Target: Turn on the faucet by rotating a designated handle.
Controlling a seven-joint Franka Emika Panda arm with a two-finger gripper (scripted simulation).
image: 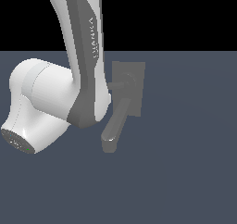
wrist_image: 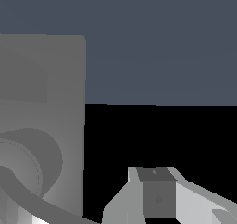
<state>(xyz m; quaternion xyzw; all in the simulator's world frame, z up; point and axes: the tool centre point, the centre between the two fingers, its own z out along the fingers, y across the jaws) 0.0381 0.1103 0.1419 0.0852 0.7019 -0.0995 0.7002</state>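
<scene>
The faucet (image: 128, 86) stands near the middle of the exterior view, with its flat back plate upright, and its thick spout (image: 113, 128) comes down toward the near side and a little to that view's left. The handle (image: 117, 85) shows only as a short grey bar which goes from the round hub toward the exterior view's left, where the arm (image: 81, 56) covers its end. I judge that the step in hand is to bring the claw (wrist_image: 157, 195) to this bar and push it around the hub. To do it well, the contact should be close to the free tip, far from the hub, and the push should follow a curve, not a straight line, so the bar does not slip away. It must be the thin bar and not the spout. Many things are hidden: in the exterior view the claw is not visible at all, behind the arm. The wrist view shows the back plate (wrist_image: 65, 79) very close and only one grey finger (wrist_image: 155, 193), so I cannot tell if the claw is open or closed, or if it touches the handle.
</scene>
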